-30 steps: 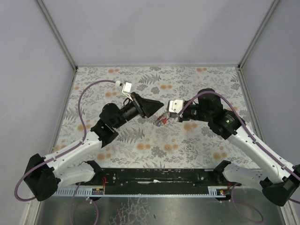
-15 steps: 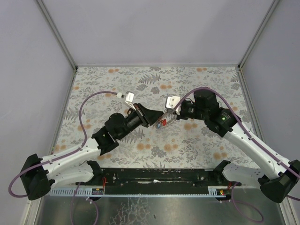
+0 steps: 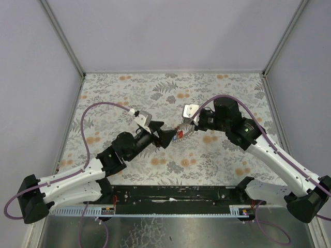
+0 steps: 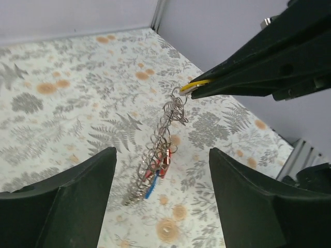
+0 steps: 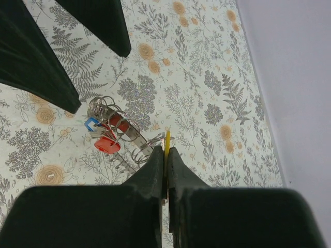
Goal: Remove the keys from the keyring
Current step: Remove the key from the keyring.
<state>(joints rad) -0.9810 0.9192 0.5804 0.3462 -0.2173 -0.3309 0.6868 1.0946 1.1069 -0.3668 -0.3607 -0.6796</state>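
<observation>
Jaws of the right gripper [image 5: 166, 151] are pressed together on the yellow key [image 5: 167, 138], and from it the keyring [image 4: 166, 121] is hung as a loose, stretched-out coil of grey wire, slanting down toward the floral table [image 3: 217, 165]. A red key [image 5: 107, 145] and a blue key [image 5: 92, 124] are seen threaded near its lower end; whether that end touches the table cannot be told. The left gripper [image 4: 163, 155] is spread wide, its two fingers [image 4: 77, 201] stopping short of the dangling coil.
</observation>
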